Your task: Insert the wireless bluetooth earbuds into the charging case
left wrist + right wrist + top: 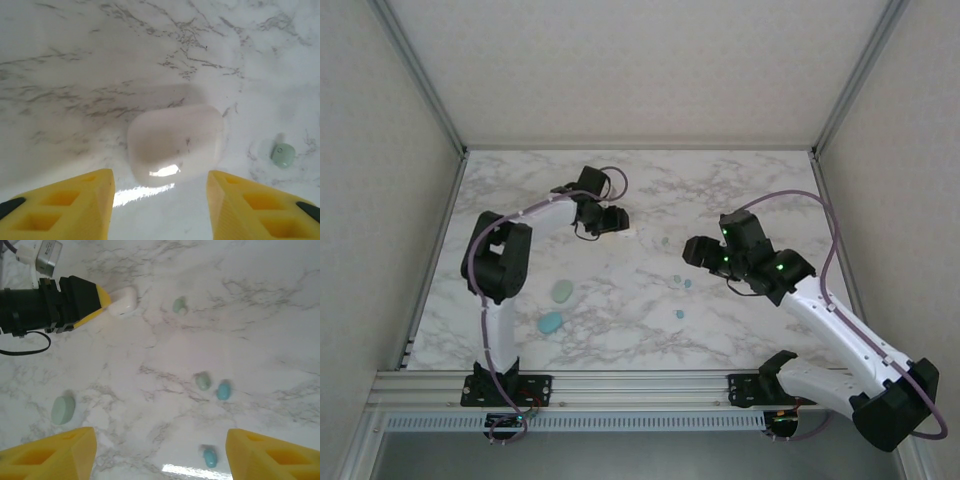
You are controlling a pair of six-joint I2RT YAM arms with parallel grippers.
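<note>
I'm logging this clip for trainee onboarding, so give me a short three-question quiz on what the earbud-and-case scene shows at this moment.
1. True or false: the left gripper is open, with the glossy white oval case lying on the marble table just ahead of its yellow fingers.
2. In the right wrist view, how many tiny bean-shaped teal and pale green earbuds lie on the table? A two, B four, C seven.
3. Fill in: the right gripper is open and holds ____.
Key: 1 true; 2 B; 3 nothing.
</note>
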